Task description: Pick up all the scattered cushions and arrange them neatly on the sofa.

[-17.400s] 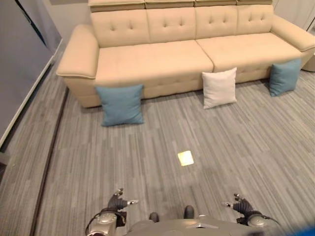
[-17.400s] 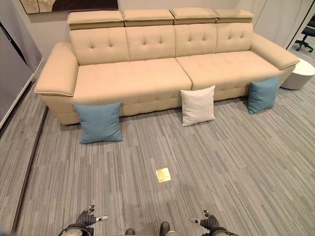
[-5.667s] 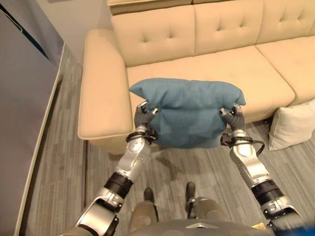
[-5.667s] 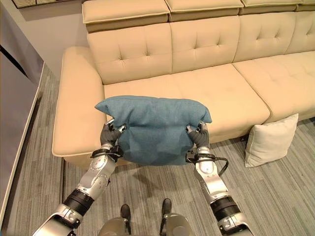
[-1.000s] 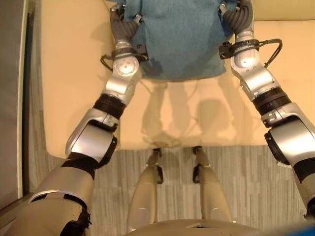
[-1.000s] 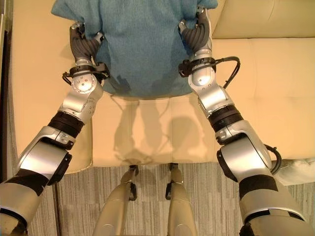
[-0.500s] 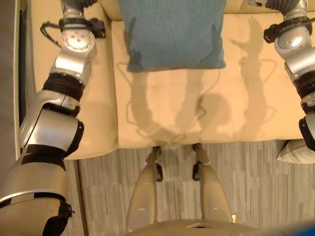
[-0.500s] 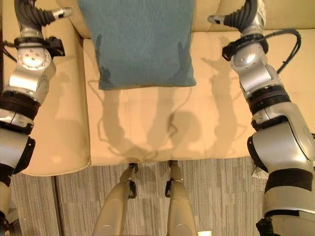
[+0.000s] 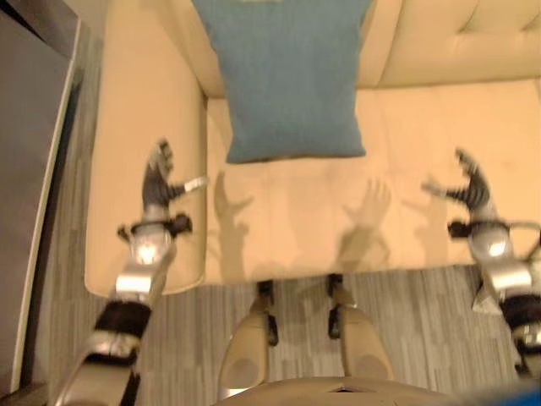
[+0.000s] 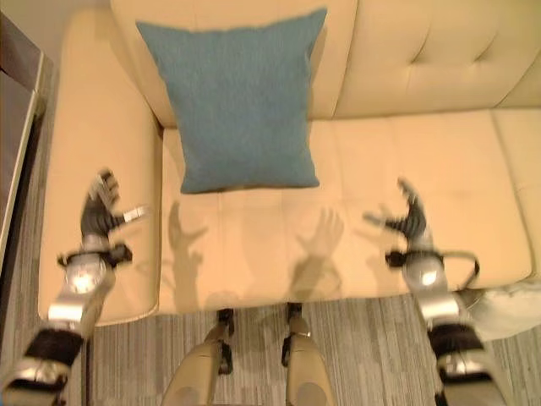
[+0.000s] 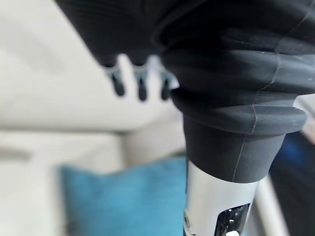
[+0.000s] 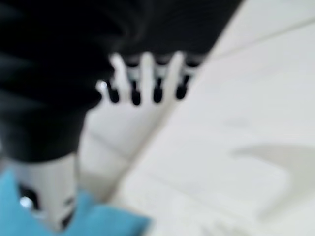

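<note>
A blue cushion (image 9: 283, 80) stands on the beige sofa (image 9: 406, 169), leaning upright against the backrest at the seat's left end, next to the armrest (image 9: 135, 127). No hand touches it. My left hand (image 9: 156, 182) hovers open over the armrest, left of and below the cushion. To the right, my right hand (image 9: 469, 190) is open above the seat's front part, fingers spread. The left wrist view shows straight fingers (image 11: 140, 86) and the blue cushion (image 11: 128, 201) past them. A white cushion (image 10: 507, 309) lies on the floor by the sofa's front, at the right edge.
Grey striped carpet (image 9: 186, 338) runs along the sofa's front. A dark wall panel (image 9: 25, 127) stands left of the armrest. The seat to the right of the blue cushion is bare.
Both hands have come up and forward to above the sofa's front, fingers spread. The blue cushion has moved from the floor to the seat, leaning against the backrest. The camera has moved in close to the sofa.
</note>
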You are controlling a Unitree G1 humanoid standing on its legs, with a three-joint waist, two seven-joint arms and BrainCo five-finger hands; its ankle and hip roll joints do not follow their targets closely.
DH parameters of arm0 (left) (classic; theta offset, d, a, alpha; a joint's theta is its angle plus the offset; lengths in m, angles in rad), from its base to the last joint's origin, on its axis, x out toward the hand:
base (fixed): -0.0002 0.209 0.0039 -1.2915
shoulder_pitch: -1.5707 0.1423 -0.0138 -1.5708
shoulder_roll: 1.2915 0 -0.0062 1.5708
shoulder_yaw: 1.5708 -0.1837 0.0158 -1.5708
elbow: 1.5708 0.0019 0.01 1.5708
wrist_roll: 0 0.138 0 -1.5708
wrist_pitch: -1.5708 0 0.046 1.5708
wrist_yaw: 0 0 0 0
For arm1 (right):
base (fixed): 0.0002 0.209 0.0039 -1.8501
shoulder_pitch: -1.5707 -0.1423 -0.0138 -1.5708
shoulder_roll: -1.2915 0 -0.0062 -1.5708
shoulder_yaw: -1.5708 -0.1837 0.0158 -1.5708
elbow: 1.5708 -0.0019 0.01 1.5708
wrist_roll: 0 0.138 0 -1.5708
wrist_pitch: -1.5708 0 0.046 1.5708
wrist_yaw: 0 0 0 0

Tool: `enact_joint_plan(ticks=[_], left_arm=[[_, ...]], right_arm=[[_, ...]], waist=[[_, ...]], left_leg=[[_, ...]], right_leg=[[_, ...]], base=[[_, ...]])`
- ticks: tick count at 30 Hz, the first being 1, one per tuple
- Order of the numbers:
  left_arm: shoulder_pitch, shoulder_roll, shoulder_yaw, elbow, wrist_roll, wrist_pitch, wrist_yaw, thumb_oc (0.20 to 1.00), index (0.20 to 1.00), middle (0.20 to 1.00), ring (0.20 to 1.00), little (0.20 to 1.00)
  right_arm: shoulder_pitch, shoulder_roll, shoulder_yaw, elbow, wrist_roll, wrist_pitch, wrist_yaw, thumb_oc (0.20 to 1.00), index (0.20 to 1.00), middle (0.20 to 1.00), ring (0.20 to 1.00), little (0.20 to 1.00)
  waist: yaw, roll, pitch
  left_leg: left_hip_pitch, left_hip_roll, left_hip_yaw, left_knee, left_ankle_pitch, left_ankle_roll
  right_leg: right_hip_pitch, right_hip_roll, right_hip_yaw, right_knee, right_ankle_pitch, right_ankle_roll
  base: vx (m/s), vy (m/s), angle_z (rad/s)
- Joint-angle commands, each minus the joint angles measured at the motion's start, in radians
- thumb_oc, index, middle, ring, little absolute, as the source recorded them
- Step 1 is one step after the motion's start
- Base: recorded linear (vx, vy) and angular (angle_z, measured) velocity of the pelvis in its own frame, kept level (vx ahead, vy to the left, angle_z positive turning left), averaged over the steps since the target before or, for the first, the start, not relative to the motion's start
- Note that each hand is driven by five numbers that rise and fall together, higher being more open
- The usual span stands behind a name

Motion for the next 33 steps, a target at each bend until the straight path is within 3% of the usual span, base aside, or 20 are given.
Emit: enact_joint_plan(ticks=[1, 8, 15, 17, 18, 19, 21, 22, 24, 28, 31, 33], left_arm=[[-0.035, -0.035, 0.021, 0.104, 0.027, -0.013, -0.080, 1.000, 1.000, 1.000, 1.000, 1.000], [0.101, -0.110, 0.007, 0.272, 0.051, 0.025, -0.129, 1.000, 1.000, 1.000, 1.000, 1.000], [0.132, -0.158, -0.030, 0.445, 0.140, 0.056, -0.161, 1.000, 1.000, 1.000, 1.000, 1.000], [0.115, -0.187, -0.038, 0.509, 0.140, 0.059, -0.153, 1.000, 1.000, 1.000, 1.000, 1.000], [0.115, -0.187, -0.038, 0.509, 0.140, 0.059, -0.153, 1.000, 1.000, 1.000, 1.000, 1.000], [0.109, -0.198, -0.037, 0.528, 0.137, 0.064, -0.155, 1.000, 1.000, 1.000, 1.000, 1.000], [0.113, -0.207, -0.050, 0.555, 0.163, 0.069, -0.166, 1.000, 1.000, 1.000, 1.000, 1.000], [0.119, -0.221, -0.060, 0.569, 0.174, 0.075, -0.174, 1.000, 1.000, 1.000, 1.000, 1.000], [0.117, -0.230, -0.060, 0.594, 0.181, 0.078, -0.174, 1.000, 1.000, 1.000, 1.000, 1.000], [0.083, -0.241, -0.078, 0.632, 0.184, 0.092, -0.164, 1.000, 1.000, 1.000, 1.000, 1.000], [0.048, -0.233, -0.102, 0.666, 0.237, 0.096, -0.171, 1.000, 1.000, 1.000, 1.000, 1.000], [0.047, -0.228, -0.103, 0.667, 0.248, 0.097, -0.173, 1.000, 1.000, 1.000, 1.000, 1.000]], right_arm=[[0.013, -0.020, 0.027, 0.023, -0.090, -0.021, 0.049, 1.000, 1.000, 1.000, 1.000, 1.000], [0.132, 0.044, 0.077, 0.146, -0.123, -0.023, 0.086, 1.000, 1.000, 1.000, 1.000, 1.000], [0.206, 0.076, 0.139, 0.264, -0.149, -0.021, 0.126, 1.000, 1.000, 1.000, 1.000, 1.000], [0.181, 0.087, 0.174, 0.356, -0.168, -0.006, 0.121, 1.000, 1.000, 1.000, 1.000, 1.000], [0.180, 0.088, 0.174, 0.357, -0.168, -0.006, 0.121, 1.000, 1.000, 1.000, 1.000, 1.000], [0.171, 0.089, 0.176, 0.375, -0.167, 0.000, 0.125, 1.000, 1.000, 1.000, 1.000, 1.000], [0.172, 0.093, 0.175, 0.411, -0.172, 0.008, 0.131, 1.000, 1.000, 1.000, 1.000, 1.000], [0.164, 0.100, 0.171, 0.459, -0.176, 0.021, 0.137, 1.000, 1.000, 1.000, 1.000, 1.000], [0.161, 0.107, 0.168, 0.487, -0.176, 0.028, 0.138, 1.000, 1.000, 1.000, 1.000, 1.000], [0.144, 0.142, 0.156, 0.552, -0.169, 0.051, 0.127, 1.000, 1.000, 1.000, 1.000, 1.000], [0.122, 0.180, 0.159, 0.600, -0.162, 0.060, 0.131, 1.000, 1.000, 1.000, 1.000, 1.000], [0.117, 0.186, 0.157, 0.602, -0.161, 0.062, 0.133, 1.000, 1.000, 1.000, 1.000, 1.000]], waist=[[-0.001, 0.020, -0.049], [-0.011, 0.020, -0.103], [-0.025, 0.011, -0.127], [-0.011, -0.006, -0.116], [-0.012, -0.006, -0.118], [-0.010, -0.013, -0.118], [-0.013, -0.018, -0.131], [-0.010, -0.016, -0.145], [-0.010, -0.011, -0.145], [-0.036, -0.009, -0.137], [-0.033, -0.021, -0.120], [-0.030, -0.021, -0.112]], left_leg=[[0.005, 0.012, -0.022, 0.053, 0.015, -0.047], [0.112, 0.037, -0.014, 0.037, 0.015, -0.057], [0.168, 0.090, -0.006, 0.037, 0.054, -0.093], [0.173, 0.050, -0.086, 0.155, 0.000, -0.077], [0.170, 0.049, -0.087, 0.155, 0.002, -0.077], [0.173, 0.010, -0.124, 0.208, -0.029, -0.072], [0.201, -0.023, -0.144, 0.239, -0.083, -0.058], [0.231, -0.077, -0.213, 0.270, -0.131, -0.043], [0.246, -0.097, -0.243, 0.278, -0.141, -0.037], [0.282, -0.122, -0.221, 0.167, -0.195, 0.007], [0.278, -0.143, -0.197, 0.140, -0.188, 0.028], [0.274, -0.142, -0.186, 0.142, -0.185, 0.031]], right_leg=[[0.067, -0.005, -0.027, 0.092, -0.098, 0.056], [0.174, 0.028, -0.024, 0.058, -0.113, 0.049], [0.274, 0.081, -0.023, 0.039, -0.156, 0.012], [0.283, 0.074, -0.005, 0.053, -0.149, 0.007], [0.280, 0.074, -0.006, 0.052, -0.148, 0.007], [0.272, 0.066, 0.002, 0.057, -0.136, 0.008], [0.259, 0.059, 0.020, 0.061, -0.119, 0.014], [0.233, 0.061, 0.055, 0.080, -0.102, 0.023], [0.216, 0.063, 0.070, 0.102, -0.097, 0.028], [0.146, 0.047, 0.091, 0.136, -0.056, 0.061], [0.098, 0.029, 0.090, 0.121, -0.002, 0.107], [0.084, 0.028, 0.081, 0.124, 0.002, 0.108]], base=[[0.05, -0.061, -0.01], [-0.01, -0.086, -0.02], [-0.09, -0.117, 0.01], [-0.17, -0.080, 0.07], [-0.14, -0.013, -0.12], [-0.13, 0.010, -0.17], [-0.17, 0.049, -0.30], [-0.11, 0.067, -0.63], [-0.11, 0.090, -0.71], [-0.18, 0.156, -0.32], [-0.26, 0.175, -0.47], [-0.17, 0.080, -0.78]])
